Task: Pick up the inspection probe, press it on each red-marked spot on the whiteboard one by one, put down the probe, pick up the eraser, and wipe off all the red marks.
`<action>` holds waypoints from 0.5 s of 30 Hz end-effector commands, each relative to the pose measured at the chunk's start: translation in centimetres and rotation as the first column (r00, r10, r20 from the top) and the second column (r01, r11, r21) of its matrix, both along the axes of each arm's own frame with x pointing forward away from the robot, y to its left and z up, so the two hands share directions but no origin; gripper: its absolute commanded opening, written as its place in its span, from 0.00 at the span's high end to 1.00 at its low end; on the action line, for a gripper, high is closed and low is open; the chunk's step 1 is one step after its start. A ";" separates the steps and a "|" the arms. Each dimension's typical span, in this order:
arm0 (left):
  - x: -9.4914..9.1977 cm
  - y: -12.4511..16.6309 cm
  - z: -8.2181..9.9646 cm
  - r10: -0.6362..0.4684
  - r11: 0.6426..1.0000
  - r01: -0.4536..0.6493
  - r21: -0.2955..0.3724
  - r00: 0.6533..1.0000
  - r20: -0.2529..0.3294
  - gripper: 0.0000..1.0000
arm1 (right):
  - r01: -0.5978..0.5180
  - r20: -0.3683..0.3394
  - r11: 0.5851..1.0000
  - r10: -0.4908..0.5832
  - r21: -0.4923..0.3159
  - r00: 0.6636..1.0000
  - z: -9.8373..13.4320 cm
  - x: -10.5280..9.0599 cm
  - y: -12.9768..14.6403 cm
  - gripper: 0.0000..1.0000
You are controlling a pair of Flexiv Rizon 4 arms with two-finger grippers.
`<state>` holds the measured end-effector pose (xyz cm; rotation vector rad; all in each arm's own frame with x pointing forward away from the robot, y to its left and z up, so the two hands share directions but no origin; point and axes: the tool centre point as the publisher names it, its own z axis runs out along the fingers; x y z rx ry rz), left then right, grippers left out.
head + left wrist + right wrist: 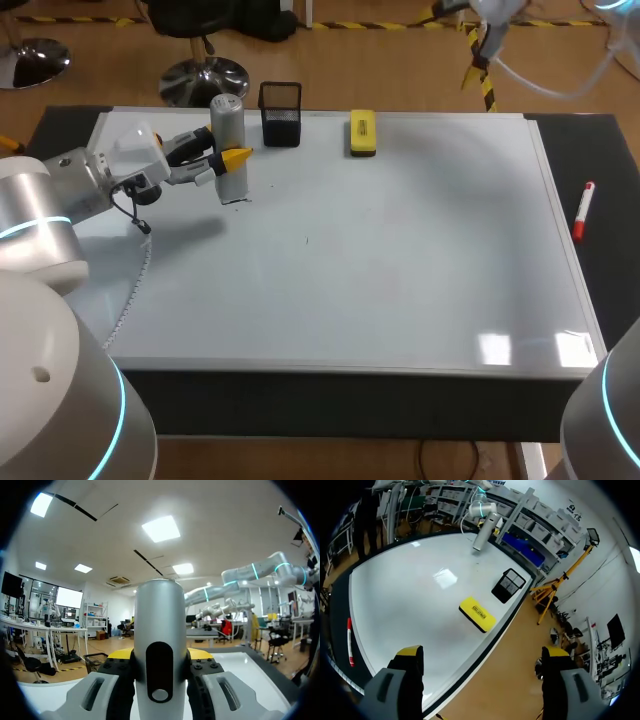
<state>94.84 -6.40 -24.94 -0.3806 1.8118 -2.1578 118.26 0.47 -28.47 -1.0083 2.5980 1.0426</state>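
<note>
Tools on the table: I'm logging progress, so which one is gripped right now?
The silver inspection probe, standing upright, clamped in the left gripper; the yellow eraser and red marker lie flat, untouched.

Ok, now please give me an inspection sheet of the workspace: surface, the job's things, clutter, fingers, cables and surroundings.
Surface: whiteboard lies flat on a dark table; no red marks seen, only a tiny dark speck.
Job's things: probe upright in the left gripper, over the board's far left part; yellow eraser by the far edge, untouched.
Clutter: black mesh pen holder between probe and eraser; red marker on the table, right of the board.
Grippers: left fingers shut on the probe; right gripper open, empty, above the board's edge near the eraser.
Cables: a cord hangs from the left wrist over the board.
Surroundings: nothing seen reaching over the table.
</note>
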 end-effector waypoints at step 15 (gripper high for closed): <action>0.0 0.0 0.0 0.000 1.000 0.000 -0.001 1.000 0.002 1.00 | 0.021 -0.006 1.000 -0.021 -0.005 1.000 1.0 -1.9 -1.5 0.00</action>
